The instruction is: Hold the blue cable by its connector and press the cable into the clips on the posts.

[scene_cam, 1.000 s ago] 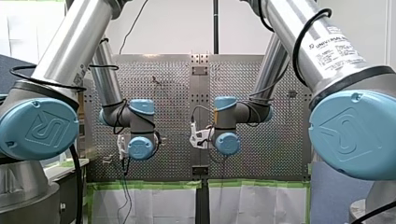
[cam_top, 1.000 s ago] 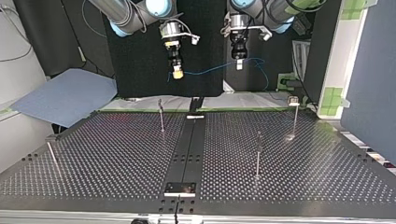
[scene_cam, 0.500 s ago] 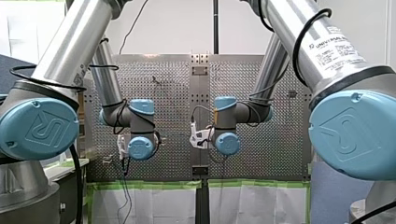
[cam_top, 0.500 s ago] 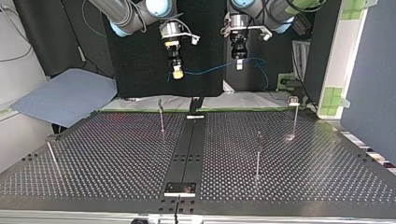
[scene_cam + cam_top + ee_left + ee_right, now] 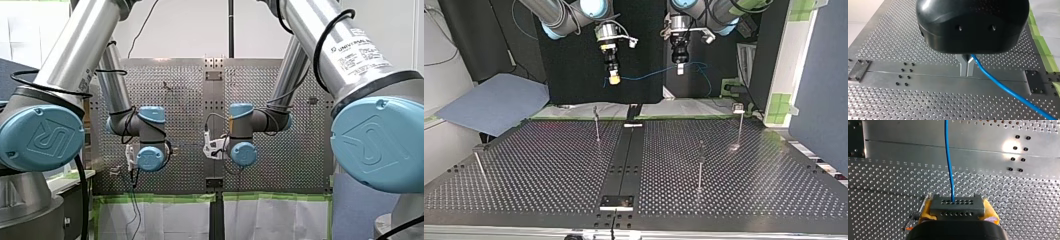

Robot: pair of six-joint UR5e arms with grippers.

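Observation:
In the right wrist view my right gripper (image 5: 958,210) has its yellow pads (image 5: 926,210) shut on a grey connector (image 5: 957,204) with rows of small holes. The blue cable (image 5: 948,157) leaves that connector and runs straight ahead over the table. In the left wrist view my left gripper (image 5: 967,72) has its metal fingers shut on the blue cable (image 5: 1003,87), which trails off to one side. The top view shows both grippers high above the table's far edge: right gripper (image 5: 614,78), left gripper (image 5: 680,68), with the cable (image 5: 649,74) slung between them.
Thin posts stand on the perforated table (image 5: 549,170): one (image 5: 596,122) near the far middle, one (image 5: 700,162) nearer the camera, one (image 5: 739,122) at the top view's right, one (image 5: 478,162) at its left. A blue sheet (image 5: 494,102) lies off the table.

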